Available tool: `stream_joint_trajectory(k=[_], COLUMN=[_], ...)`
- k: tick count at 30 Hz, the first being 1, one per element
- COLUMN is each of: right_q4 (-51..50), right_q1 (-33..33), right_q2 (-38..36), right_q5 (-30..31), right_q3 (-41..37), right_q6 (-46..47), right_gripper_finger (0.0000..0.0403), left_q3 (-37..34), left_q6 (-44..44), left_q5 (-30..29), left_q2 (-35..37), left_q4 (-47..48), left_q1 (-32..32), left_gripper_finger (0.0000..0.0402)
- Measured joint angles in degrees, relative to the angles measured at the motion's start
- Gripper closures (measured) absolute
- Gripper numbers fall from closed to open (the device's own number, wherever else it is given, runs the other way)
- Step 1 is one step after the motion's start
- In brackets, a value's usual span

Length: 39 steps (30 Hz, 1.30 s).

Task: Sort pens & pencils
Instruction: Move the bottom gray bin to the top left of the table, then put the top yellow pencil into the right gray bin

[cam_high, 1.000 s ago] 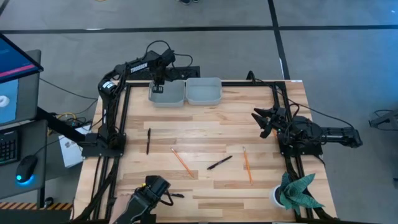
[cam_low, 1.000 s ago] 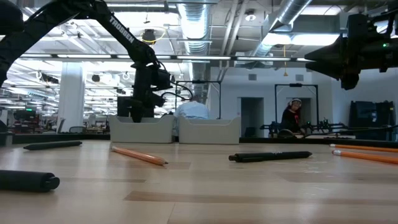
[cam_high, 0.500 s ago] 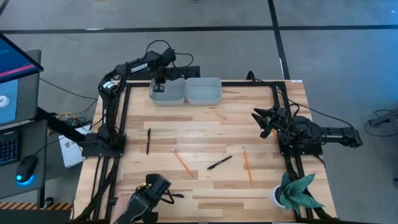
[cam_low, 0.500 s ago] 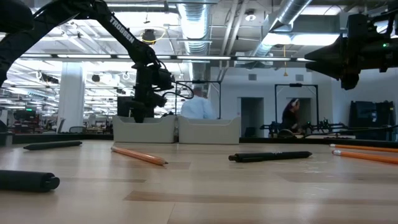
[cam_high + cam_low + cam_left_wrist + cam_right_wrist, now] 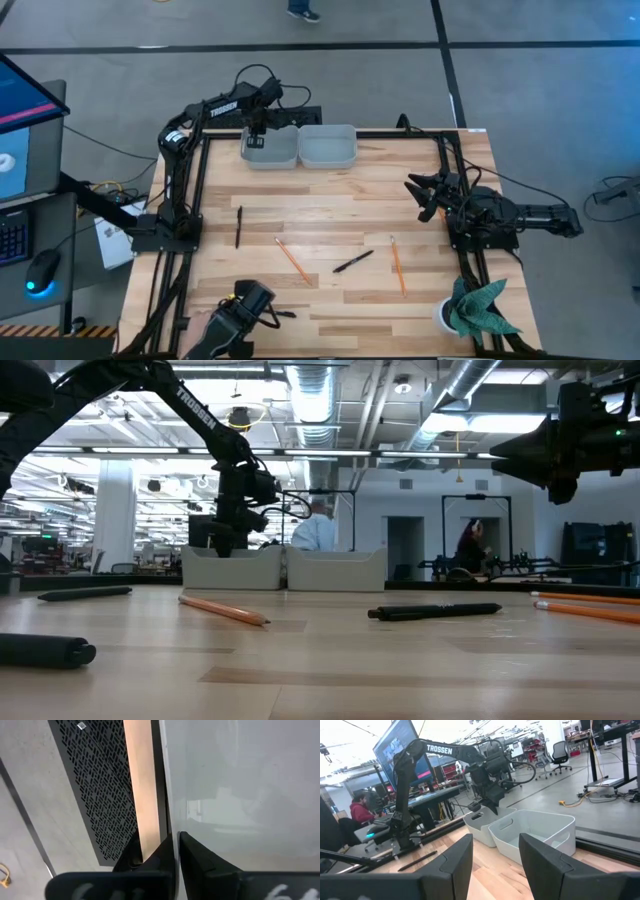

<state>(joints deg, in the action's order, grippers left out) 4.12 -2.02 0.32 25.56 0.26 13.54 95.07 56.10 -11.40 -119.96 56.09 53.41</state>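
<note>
Two black pens lie flat on the wooden table: one (image 5: pixel 239 226) toward the left, one (image 5: pixel 353 262) in the middle near the front. A third pen lies at the near edge. Two orange pencils (image 5: pixel 292 260) (image 5: pixel 397 266) lie on either side of the middle pen. My left gripper (image 5: pixel 257 137) grips the wall of the left of two white bins (image 5: pixel 272 160) at the far edge. In the left wrist view its fingers (image 5: pixel 192 855) stand almost together, with the bin's thin wall between them. My right gripper (image 5: pixel 425 195) waits open above the table's right side.
The second white bin (image 5: pixel 328 158) stands beside the first. A white cup with a teal cloth (image 5: pixel 475 310) sits at the near right corner. The low camera (image 5: pixel 245 300) and the third pen (image 5: pixel 40 650) are at the near edge. A person (image 5: pixel 318 530) stands beyond the table.
My left gripper has shifted slightly toward the far edge with the left bin in its grip and then held still. The pens and pencils on the table have not moved. People in the room behind have moved.
</note>
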Motion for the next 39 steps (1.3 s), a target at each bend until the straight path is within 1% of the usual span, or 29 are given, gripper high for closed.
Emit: stream_joint_trajectory(k=[3, 10, 14, 19, 25, 28, 33, 39], right_q4=[0.0, 0.0, 0.0, 0.0, 0.0, 0.0, 0.0, 0.0], right_q1=[0.0, 0.0, 0.0, 0.0, 0.0, 0.0, 0.0, 0.0], right_q2=[0.0, 0.0, 0.0, 0.0, 0.0, 0.0, 0.0, 0.0], right_q5=[0.0, 0.0, 0.0, 0.0, 0.0, 0.0, 0.0, 0.0], right_q3=[0.0, 0.0, 0.0, 0.0, 0.0, 0.0, 0.0, 0.0], right_q6=[0.0, 0.0, 0.0, 0.0, 0.0, 0.0, 0.0, 0.0], right_gripper_finger=[0.0221, 0.0221, 0.0221, 0.0221, 0.0221, 0.0221, 0.0221, 0.0221], left_q3=[0.0, 0.0, 0.0, 0.0, 0.0, 0.0, 0.0, 0.0], left_q6=[-0.8, -2.7, -2.7, -1.5, -1.3, -1.3, -1.8, -2.5], left_q5=[0.0, 0.2, 0.5, 1.5, 2.6, 3.6, 3.5, 1.8], left_q2=[0.0, 0.0, 0.0, 1.4, 3.8, 5.0, 7.5, 12.4], left_q4=[0.0, -0.4, 0.0, 1.7, 2.3, 3.9, 6.3, 3.2], left_q1=[0.0, 0.0, 0.0, 0.0, 0.0, 0.0, 0.0, 0.0], left_gripper_finger=[0.0386, 0.0319, 0.0297, 0.0287, 0.0287, 0.0287, 0.0287, 0.0287])
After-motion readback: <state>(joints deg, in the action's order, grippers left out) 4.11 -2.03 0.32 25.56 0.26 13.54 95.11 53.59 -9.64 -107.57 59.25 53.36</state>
